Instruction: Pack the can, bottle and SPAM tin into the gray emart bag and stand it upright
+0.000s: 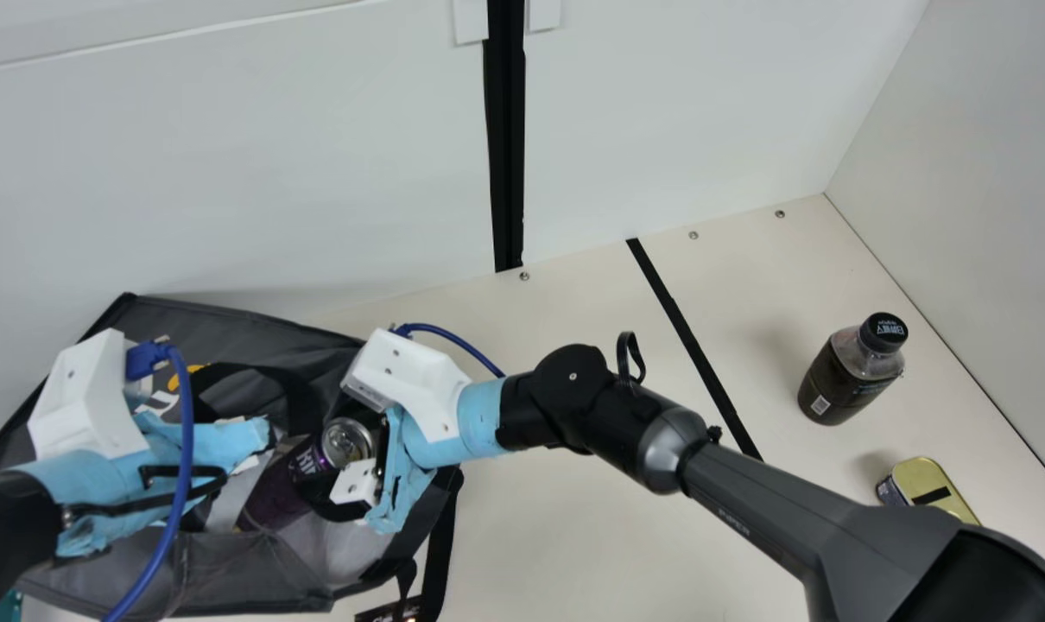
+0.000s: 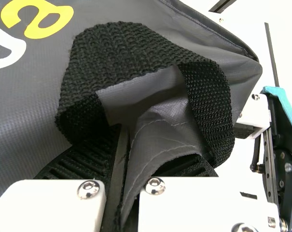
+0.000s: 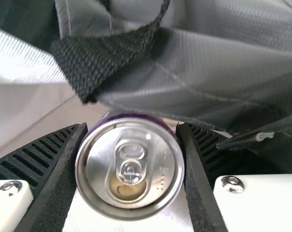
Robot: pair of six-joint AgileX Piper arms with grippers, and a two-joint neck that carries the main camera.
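Observation:
My left gripper (image 1: 164,471) is over the gray bag (image 1: 220,320), which lies open at the left of the main view. In the left wrist view the fingers of my left gripper (image 2: 126,166) pinch the bag's edge (image 2: 158,130) beside the black strap (image 2: 121,55). My right gripper (image 1: 389,475) is at the bag's right side. The right wrist view has my right gripper (image 3: 131,150) opening around the purple can (image 3: 131,166), silver top facing the camera, beneath a fold of bag fabric. The bottle (image 1: 851,370) stands at the right, with the SPAM tin (image 1: 928,488) nearer the front.
My right forearm (image 1: 747,501) crosses the front right of the table (image 1: 592,527), partly over the tin. White walls (image 1: 229,190) rise behind the bag and at the right. A black strip (image 1: 691,345) runs along the tabletop between bag and bottle.

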